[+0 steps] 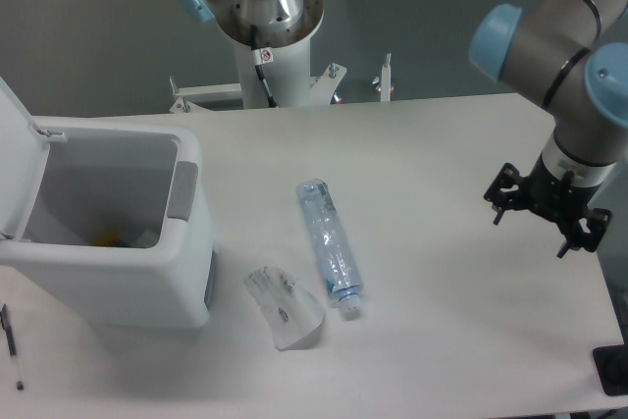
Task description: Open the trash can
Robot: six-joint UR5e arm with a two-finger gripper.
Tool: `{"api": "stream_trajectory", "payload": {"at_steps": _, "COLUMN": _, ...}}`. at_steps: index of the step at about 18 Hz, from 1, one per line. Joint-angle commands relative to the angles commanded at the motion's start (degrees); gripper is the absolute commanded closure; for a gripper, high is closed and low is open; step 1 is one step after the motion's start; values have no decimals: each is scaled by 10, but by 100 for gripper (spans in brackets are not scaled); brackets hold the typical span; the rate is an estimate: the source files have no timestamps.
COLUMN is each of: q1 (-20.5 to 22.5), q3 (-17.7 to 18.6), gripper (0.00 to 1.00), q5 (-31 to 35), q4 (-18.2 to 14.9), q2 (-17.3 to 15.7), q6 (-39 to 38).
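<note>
At the table's left, we judge the trash can (108, 233) light, stiff, tab-pressed, while our gripper (543, 213) hangs fingers apart.

The trash can (147, 277) looks like smooth white plastic with a faint sheen, its push tab (182, 190) a matt grey. The bottle (330, 246) and the crumpled cup (285, 308) are clear, glossy plastic. The table (432, 154) is smooth and matt.

Between us and the trash can (108, 242) lie a plastic bottle (329, 247) and a crumpled cup (285, 309); a pen lies at the worktop's left front edge.
</note>
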State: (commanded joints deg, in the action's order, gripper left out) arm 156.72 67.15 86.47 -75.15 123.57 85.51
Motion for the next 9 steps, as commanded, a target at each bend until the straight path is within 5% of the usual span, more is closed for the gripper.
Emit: {"api": "stream_trajectory", "payload": {"at_steps": 9, "q1": -16, "q3": 19, "gripper": 0, "q5": 20, "q4": 4, "q2": -9, "q6": -3}}
